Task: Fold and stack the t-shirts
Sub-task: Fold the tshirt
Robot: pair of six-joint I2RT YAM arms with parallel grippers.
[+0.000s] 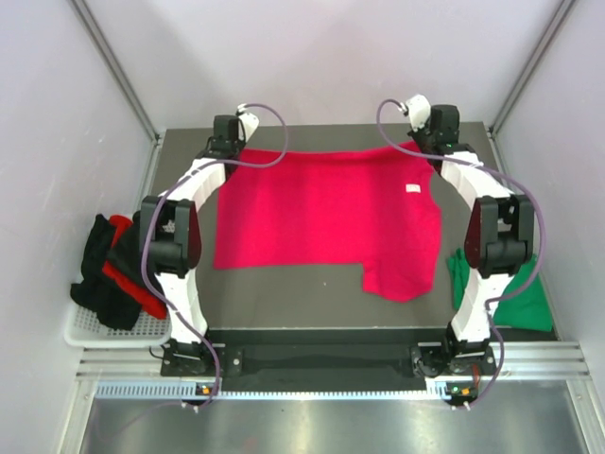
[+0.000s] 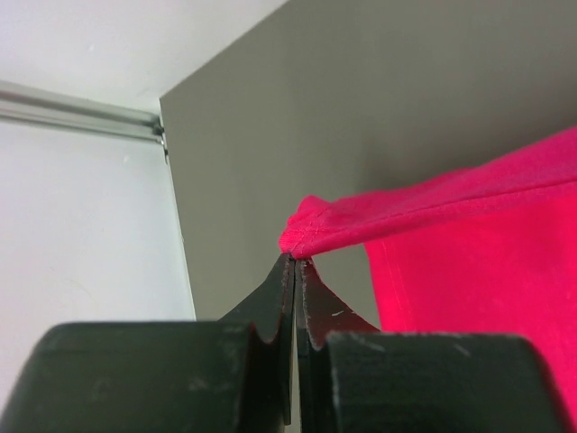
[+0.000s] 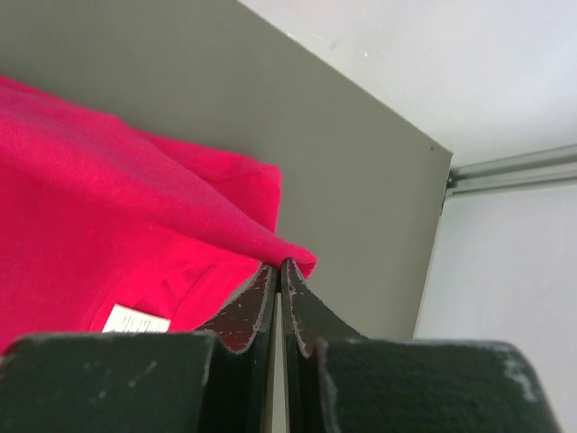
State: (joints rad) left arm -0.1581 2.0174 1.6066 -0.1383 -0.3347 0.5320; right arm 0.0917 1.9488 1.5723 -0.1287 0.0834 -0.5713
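Crimson-pink cloth is what I have in both grippers. The pink shirt point(image 1: 321, 213) lies spread across the middle of the counter point(image 1: 284, 293), and I hold its far edge at each end. My left gripper point(image 2: 294, 260) is closed on the far-left corner, with only a small nub of fabric between the fingertips. My right gripper point(image 3: 280, 264) is clamped on the far-right corner, not far from the label point(image 3: 135, 318). Both corners are lifted a little off the counter near its far edge. The rest of the shirt rests flat, and what looks like a sleeve pokes toward the near edge on the right.

I judge this step to be a fold that carries the far edge over toward the near one. I should raise both corners together and level, so the cloth between them is taut and does not sag. The left pinch looks shallow, so I should go gently; a jerk could pull that corner out. Both arms should travel at one pace, lay the held edge square on the shirt's near edge, and only then let go. The green shirt point(image 1: 515, 303) at the near-right corner is already folded; the black and red shirts point(image 1: 113, 270) in the basket point(image 1: 85, 331) at the near-left come after.
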